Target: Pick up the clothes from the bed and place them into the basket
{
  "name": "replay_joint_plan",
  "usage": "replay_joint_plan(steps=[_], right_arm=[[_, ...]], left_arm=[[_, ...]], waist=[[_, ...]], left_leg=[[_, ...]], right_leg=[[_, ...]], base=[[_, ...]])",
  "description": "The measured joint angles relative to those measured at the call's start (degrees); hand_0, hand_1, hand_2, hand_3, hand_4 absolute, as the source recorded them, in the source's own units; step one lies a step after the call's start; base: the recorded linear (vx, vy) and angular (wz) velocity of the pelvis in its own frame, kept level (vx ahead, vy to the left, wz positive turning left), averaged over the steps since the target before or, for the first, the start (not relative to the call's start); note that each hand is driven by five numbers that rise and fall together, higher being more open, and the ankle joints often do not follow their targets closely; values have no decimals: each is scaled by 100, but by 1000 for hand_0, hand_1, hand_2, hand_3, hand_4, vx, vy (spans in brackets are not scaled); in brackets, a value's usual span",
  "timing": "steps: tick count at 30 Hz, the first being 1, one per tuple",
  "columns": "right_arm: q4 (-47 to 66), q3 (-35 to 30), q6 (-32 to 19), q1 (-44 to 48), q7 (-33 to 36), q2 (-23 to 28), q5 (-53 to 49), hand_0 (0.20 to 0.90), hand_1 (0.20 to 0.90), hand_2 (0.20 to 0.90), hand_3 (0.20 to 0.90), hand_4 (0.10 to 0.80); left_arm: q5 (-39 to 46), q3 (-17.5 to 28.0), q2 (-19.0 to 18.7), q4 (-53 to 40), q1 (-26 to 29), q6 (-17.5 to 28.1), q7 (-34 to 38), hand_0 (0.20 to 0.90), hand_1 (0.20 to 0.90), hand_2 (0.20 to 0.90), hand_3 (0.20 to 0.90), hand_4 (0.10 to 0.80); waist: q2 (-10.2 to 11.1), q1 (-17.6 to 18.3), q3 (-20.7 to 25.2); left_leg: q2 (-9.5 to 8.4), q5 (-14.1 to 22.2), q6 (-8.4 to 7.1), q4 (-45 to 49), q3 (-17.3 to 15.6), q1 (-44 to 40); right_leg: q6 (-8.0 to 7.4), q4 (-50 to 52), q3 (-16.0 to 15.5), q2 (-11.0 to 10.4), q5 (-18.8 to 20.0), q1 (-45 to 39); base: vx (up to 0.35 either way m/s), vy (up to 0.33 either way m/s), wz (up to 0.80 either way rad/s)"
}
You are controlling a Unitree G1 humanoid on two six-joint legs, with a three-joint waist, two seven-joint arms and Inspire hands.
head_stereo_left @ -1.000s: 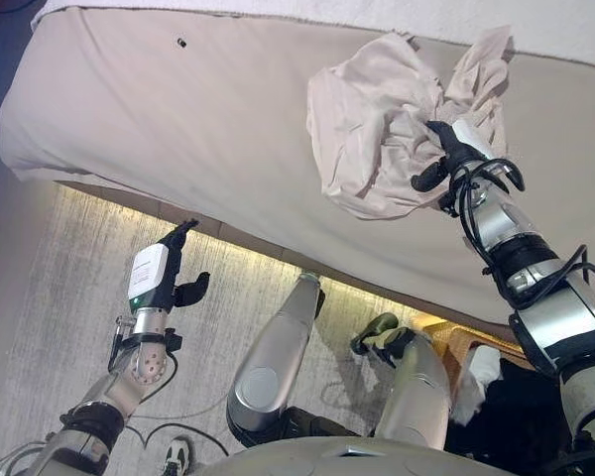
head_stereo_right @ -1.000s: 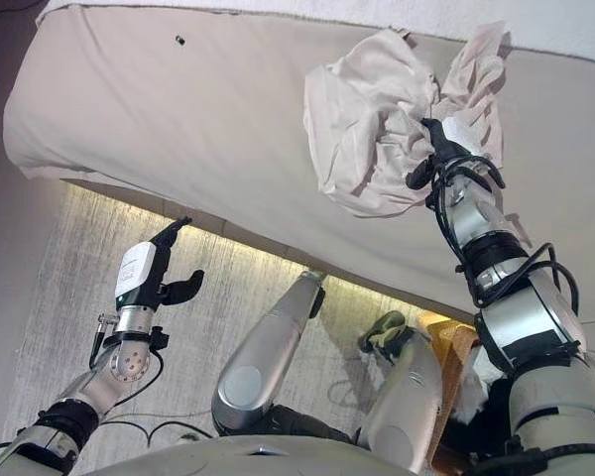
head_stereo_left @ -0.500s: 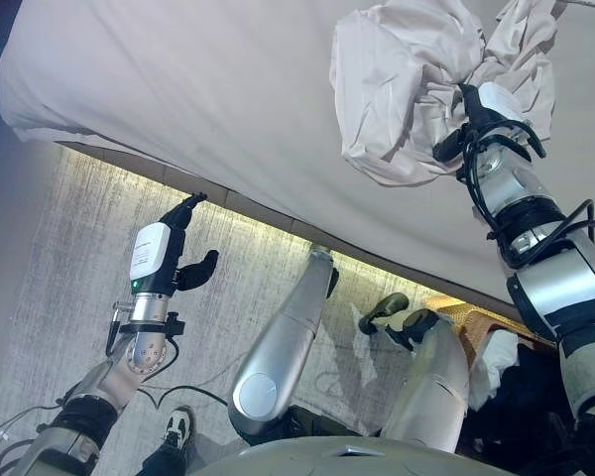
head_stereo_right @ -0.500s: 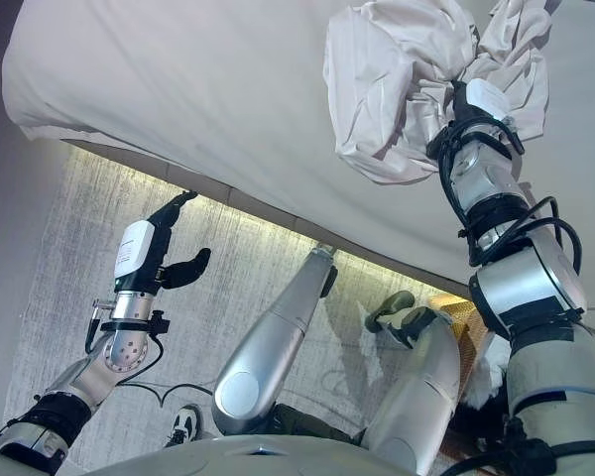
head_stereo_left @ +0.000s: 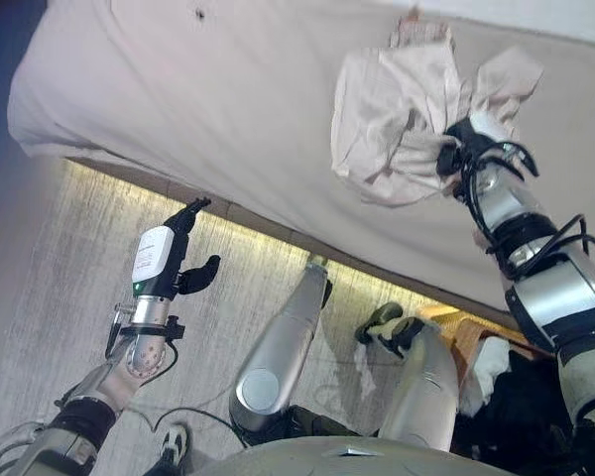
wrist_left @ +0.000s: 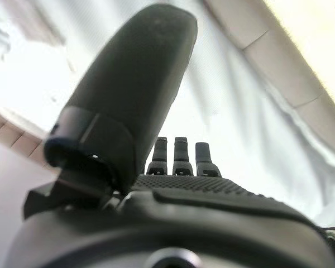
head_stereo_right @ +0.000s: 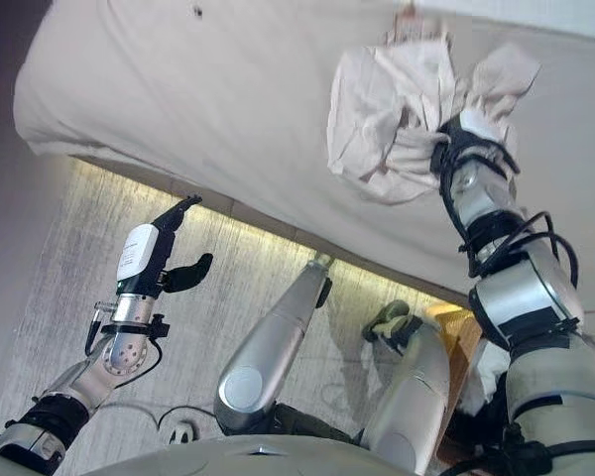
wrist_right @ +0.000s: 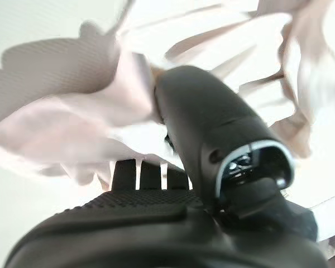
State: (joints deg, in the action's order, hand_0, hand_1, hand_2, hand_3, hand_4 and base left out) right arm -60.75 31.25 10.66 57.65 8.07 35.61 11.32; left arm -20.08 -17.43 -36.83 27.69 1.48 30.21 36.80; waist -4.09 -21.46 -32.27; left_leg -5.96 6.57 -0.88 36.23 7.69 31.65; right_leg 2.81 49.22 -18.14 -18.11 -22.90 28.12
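Observation:
A pale pink garment (head_stereo_left: 392, 114) hangs crumpled over the beige bed (head_stereo_left: 178, 99) at the right. My right hand (head_stereo_left: 463, 147) is closing on it, with the cloth bunched round the thumb and fingers; the right wrist view shows the garment (wrist_right: 72, 128) beyond the thumb and fingers. My left hand (head_stereo_left: 164, 263) is open and empty, held over the floor just in front of the bed's near edge, fingers straight in the left wrist view (wrist_left: 178, 190).
A woven basket (head_stereo_left: 466, 332) stands on the floor at the lower right, below the bed's edge, with a white cloth (head_stereo_left: 486, 362) and something dark in it. A lit strip runs along the bed's base. Grey carpet (head_stereo_left: 69, 297) lies under the left hand.
The camera view has shifted up and back down. My right hand has begun closing on the garment, which now looks more tightly bunched. My left hand has barely moved.

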Motion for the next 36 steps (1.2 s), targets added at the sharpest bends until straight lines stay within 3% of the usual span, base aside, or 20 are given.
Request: replay_joint_plan(steps=[1,3,5,10,16,17,19,22,25,36], right_arm=[[43,-17,-3,-74,-5,0,-7,300,300,300,200,100],[94,-160,-39,-248,-12,11,-18,300,300,300,200,100],[286,-299,-83,-517,-68,12,-104,300,300,300,200,100],[946,-736,-213,-1096,-121,50,-220,300,300,300,200,100],[1663,-1202,-227,-1199,-271,418,-362,300,300,300,200,100],[1774,-1425,-232,-1234,-295,497,-379,300,300,300,200,100],[1979,-1682,-334,-1502,-252,631,-462,300,300,300,200,100],[2276,-1844,-352,-1702,-253,837,-582,300,300,300,200,100],[2634,-2129,-465,-2145,-258,946,-692,300,300,300,200,100],[3107,-3107,-497,-2919,-225,1564,-1026,300,300,300,200,100]], left_arm=[[-1,2,0,3,10,5,-33,900,900,900,900,800],[-3,-8,26,18,33,5,-166,900,900,900,900,800],[-2,0,26,16,40,5,-283,900,900,900,900,800],[-7,48,38,20,-35,-1,-397,900,900,900,900,800],[-12,368,74,32,64,-207,-608,900,900,900,900,800],[-10,391,65,38,92,-287,-630,900,900,900,900,800],[-10,390,79,110,36,-313,-633,900,900,900,900,800],[-11,392,113,371,42,-314,-620,900,900,900,900,800],[-1,403,172,724,43,-327,-621,900,900,900,900,800],[-20,438,677,1655,127,-373,-898,900,900,900,900,800]], waist=[[2,53,0],[4,151,-1],[10,209,2],[93,459,46],[312,865,224],[367,963,274],[576,1128,839],[648,1382,1216],[785,1650,1559],[853,2437,1779]], left_leg=[[6,-110,72,-66,-29,-144],[13,-206,59,-319,-27,-438],[116,-247,68,-731,-110,-896],[277,-545,77,-1845,-317,-2056],[493,-716,40,-2774,-613,-3079],[519,-747,11,-2930,-640,-3294],[518,-753,3,-3183,-775,-3296],[597,-754,4,-3468,-1016,-3621],[601,-754,4,-3581,-1225,-3818],[702,-753,4,-3683,-1772,-4140]], right_leg=[[-19,-84,11,1,53,-142],[-123,-376,-24,18,226,-454],[-169,-874,-4,133,405,-888],[-483,-2133,47,426,980,-1925],[-616,-3403,220,794,1561,-2892],[-623,-3661,266,856,1664,-3107],[-712,-4103,340,908,1757,-3145],[-672,-4638,512,1047,2085,-3470],[-641,-4876,680,1075,2158,-3624],[-562,-5304,1261,1211,2443,-3745]], base=[[6,51,-19],[98,21,-4],[112,26,-20],[107,28,-29],[96,-9,-35],[28,-6,-28],[26,-4,-29],[26,-19,-42],[8,-37,-38],[1,-4,-34]])
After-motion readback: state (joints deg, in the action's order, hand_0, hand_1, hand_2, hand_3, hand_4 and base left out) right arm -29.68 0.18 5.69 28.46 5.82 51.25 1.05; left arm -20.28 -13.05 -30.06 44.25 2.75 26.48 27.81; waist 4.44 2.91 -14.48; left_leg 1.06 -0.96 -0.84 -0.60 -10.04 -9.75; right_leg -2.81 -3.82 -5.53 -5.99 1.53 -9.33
